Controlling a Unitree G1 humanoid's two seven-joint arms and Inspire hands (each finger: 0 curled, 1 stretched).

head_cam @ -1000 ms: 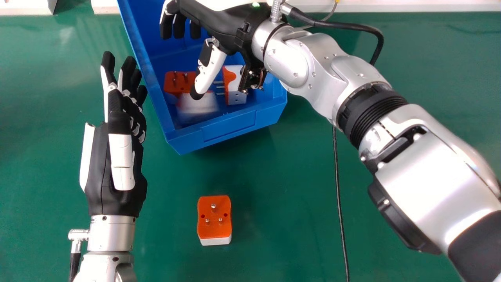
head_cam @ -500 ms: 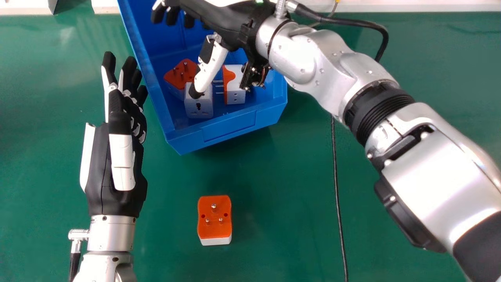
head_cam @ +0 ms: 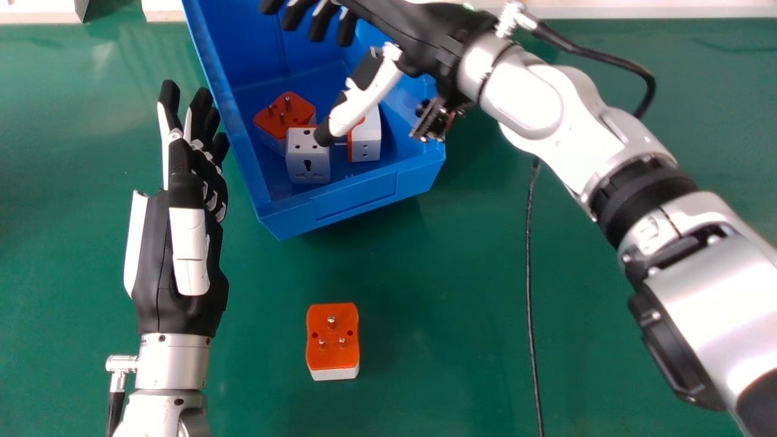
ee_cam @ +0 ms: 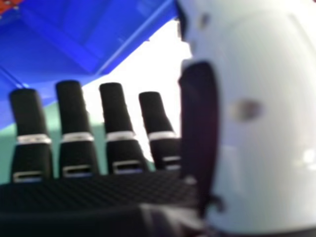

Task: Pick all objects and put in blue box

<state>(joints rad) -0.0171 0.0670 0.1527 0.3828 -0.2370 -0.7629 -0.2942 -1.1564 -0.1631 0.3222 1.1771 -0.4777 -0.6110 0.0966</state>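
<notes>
In the head view my right hand [head_cam: 403,27] is over the blue box [head_cam: 358,197], open and holding nothing, its thumb hanging above the adapters inside. There lie an orange-topped adapter [head_cam: 285,115], a white one [head_cam: 308,159] touching it, and a white-and-orange one [head_cam: 365,139] partly behind the thumb. One more orange and white adapter [head_cam: 332,337] rests pins up on the green table, in front of the box. My left hand [head_cam: 176,255] is open and empty, left of the box. The right hand view has my right hand [ee_cam: 98,192] with fingers straight beside the blue box [ee_cam: 59,34].
A black cable [head_cam: 529,273] runs across the green table [head_cam: 425,340] right of the loose adapter. Along the far edge stands a white ledge [head_cam: 668,8]. My right forearm spans the right side of the head view.
My right hand has moved to the right above the box. The white adapter, blurred in motion at first, now lies still against the orange-topped one, which has turned slightly. My left hand has kept still.
</notes>
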